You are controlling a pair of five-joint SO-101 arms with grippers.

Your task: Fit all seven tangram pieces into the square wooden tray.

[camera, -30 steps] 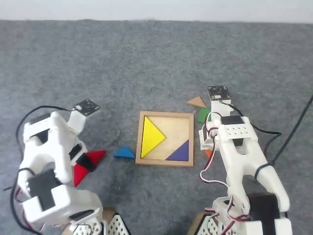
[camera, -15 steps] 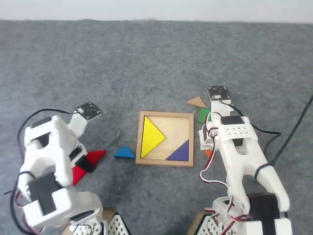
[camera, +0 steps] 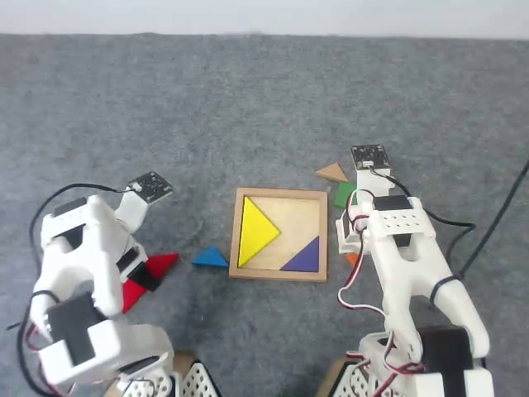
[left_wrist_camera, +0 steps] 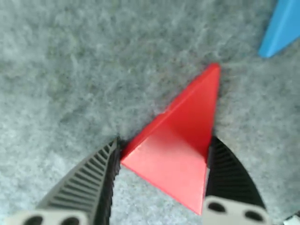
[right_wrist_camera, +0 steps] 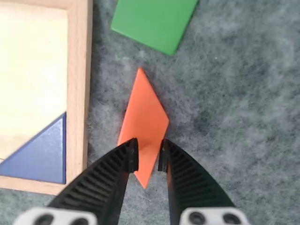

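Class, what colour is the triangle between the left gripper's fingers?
Red: the triangle shows best in the left wrist view.

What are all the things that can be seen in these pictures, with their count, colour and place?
wooden tray: one, light wood, middle of the carpet
yellow triangle: one, yellow, inside the tray
purple triangle: one, purple, in the tray's corner nearest the right arm
blue triangle: one, blue, on the carpet between tray and red triangle
red triangle: one, red, between the left gripper's fingers
tan triangle: one, tan, beyond the tray's far corner
green piece: one, green, beside the tray
orange piece: one, orange, beside the tray
carpet: one, grey
left gripper: one, black fingers part open around the red triangle
right gripper: one, black fingers closed on the orange piece's narrow end
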